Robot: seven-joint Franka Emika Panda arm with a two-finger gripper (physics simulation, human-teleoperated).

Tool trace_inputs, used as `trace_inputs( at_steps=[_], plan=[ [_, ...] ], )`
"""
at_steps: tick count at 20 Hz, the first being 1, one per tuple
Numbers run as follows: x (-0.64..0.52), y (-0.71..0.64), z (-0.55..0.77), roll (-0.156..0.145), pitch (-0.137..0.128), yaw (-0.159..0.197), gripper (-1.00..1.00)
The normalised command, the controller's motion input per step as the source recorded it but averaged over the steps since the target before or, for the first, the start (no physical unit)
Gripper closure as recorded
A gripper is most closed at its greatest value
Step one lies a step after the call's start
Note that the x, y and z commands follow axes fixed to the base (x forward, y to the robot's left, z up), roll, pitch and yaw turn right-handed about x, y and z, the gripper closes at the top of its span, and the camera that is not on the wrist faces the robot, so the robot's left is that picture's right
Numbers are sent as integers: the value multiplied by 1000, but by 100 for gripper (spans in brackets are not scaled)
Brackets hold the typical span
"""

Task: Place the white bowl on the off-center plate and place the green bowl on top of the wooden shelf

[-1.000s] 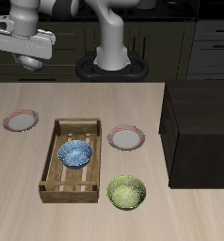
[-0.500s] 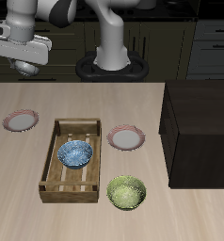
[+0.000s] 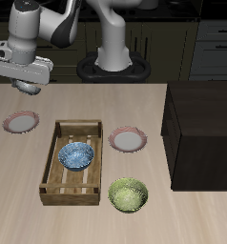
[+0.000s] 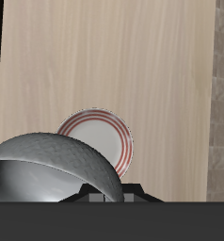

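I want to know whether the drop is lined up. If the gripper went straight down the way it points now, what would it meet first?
Probably the off-center plate. The gripper holds the white bowl, and the wrist view shows that plate below, partly hidden by the bowl. Depth is unclear, so the bowl may land near the rim.

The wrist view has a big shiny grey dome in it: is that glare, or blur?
Wrist view: no blur; the dome is the glossy white bowl, shaded grey, close to the lens, with the off-center plate sharp beyond it. Exterior view: even light, soft shadows under the green bowl.
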Motion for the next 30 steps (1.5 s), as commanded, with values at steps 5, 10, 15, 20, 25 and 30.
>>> trace_inputs(
  at_steps=[5,10,15,20,25,30],
  plan=[
    [77,4,-303,-26,26,-3,100],
    [31,-114,-385,-40,45,8,100],
    [-24,-96,-214,-23,24,8,100],
    [25,-135,-177,-44,7,5,100],
    [46,-44,-276,-27,48,11,100],
    [27,49,-299,-11,60,19,100]
  ],
)
